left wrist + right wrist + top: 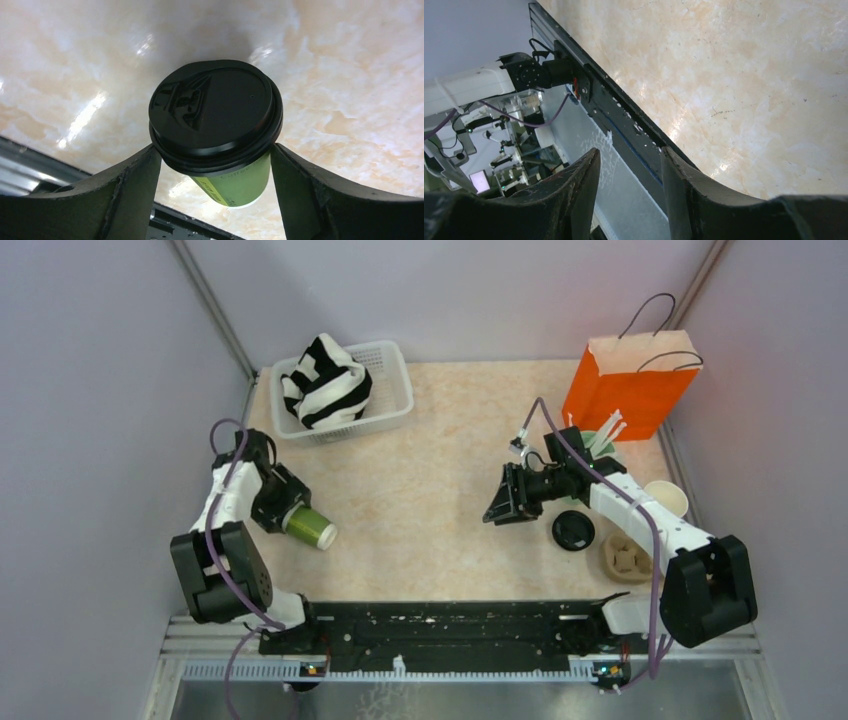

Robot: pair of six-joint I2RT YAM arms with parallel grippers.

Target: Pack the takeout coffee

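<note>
One green takeout coffee cup [312, 528] with its black lid [215, 112] on sits between my left gripper's [290, 517] fingers [135, 185]. Both fingers press against the lid's rim. From above the cup looks tipped, with its base toward the table's middle. A second cup [668, 498] stands open at the right, cream inside, partly behind my right arm. Its loose black lid [573, 529] lies flat on the table. My right gripper [497, 510] hangs open and empty just left of that lid [630, 167].
An orange paper bag [630, 380] stands at the back right, with a pale tumbler of white straws [603, 440] in front of it. A brown cup carrier [628, 558] lies near the right arm's base. A white basket [390, 375] with striped cloth is at the back left.
</note>
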